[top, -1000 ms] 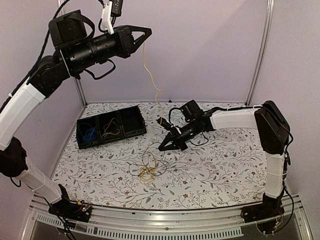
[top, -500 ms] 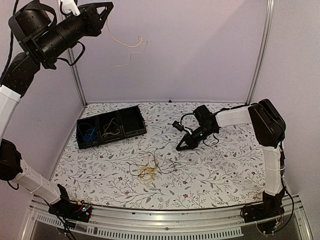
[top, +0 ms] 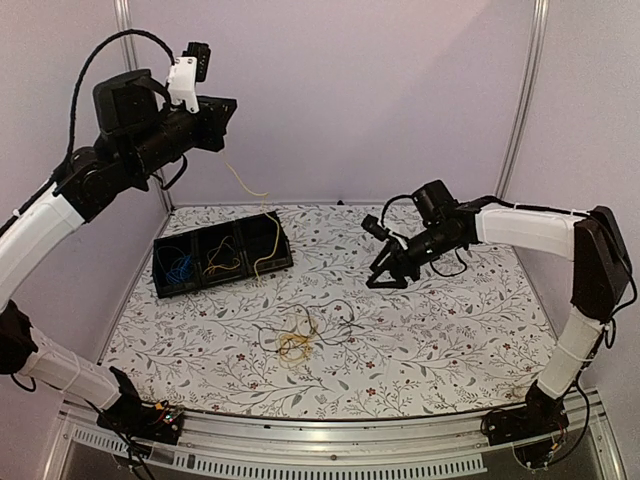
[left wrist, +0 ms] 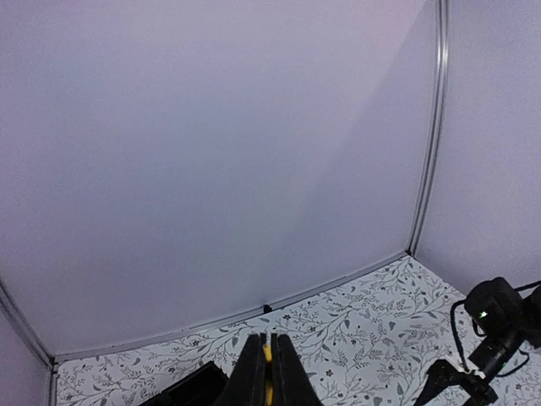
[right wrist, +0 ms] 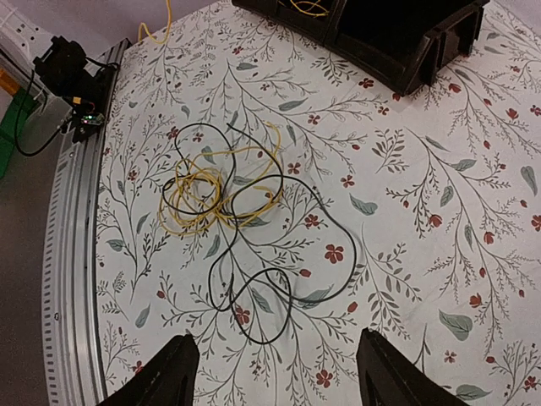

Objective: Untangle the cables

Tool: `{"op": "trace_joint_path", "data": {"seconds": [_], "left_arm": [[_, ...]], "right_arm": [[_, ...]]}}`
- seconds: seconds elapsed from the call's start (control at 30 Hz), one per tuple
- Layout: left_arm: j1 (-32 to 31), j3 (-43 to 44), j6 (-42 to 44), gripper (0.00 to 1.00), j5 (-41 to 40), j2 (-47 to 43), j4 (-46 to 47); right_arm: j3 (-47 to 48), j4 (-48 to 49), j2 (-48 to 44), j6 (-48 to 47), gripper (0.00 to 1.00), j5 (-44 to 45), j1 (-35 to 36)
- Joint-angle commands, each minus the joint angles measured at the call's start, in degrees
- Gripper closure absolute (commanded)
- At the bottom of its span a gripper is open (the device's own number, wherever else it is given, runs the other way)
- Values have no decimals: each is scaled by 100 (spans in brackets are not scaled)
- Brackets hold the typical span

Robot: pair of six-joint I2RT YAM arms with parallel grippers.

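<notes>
- The bottom edge is cutting off the left fingers (left wrist: 250, 382); only their tips are showing, pinching a sliver of yellow cable (left wrist: 266, 385).
- In the right wrist view, the bottom edge is cropping the right fingers (right wrist: 173, 381), and the top edge is cropping the tray (right wrist: 397, 51).
- A yellow strand (right wrist: 156, 25) is running off the top edge, its owner unclear.
- From above, the left edge is cropping the left arm (top: 40, 225), and the blue cable (top: 178, 268) in the tray is looking too small to trace.
</notes>
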Motion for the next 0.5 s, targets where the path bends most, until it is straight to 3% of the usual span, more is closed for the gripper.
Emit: {"op": "trace_joint_path", "data": {"seconds": [0.0, 0.17, 0.47], "left_arm": [[562, -518, -569, 100, 510, -359, 357], [1133, -815, -909, 100, 969, -375, 557], [1782, -657, -772, 100, 1136, 115, 695]], "right_arm": [[-543, 195, -719, -295, 29, 397, -49], [-739, 514, -805, -452, 28, 1350, -47], [-878, 577, -626, -590, 27, 1417, -47]]}}
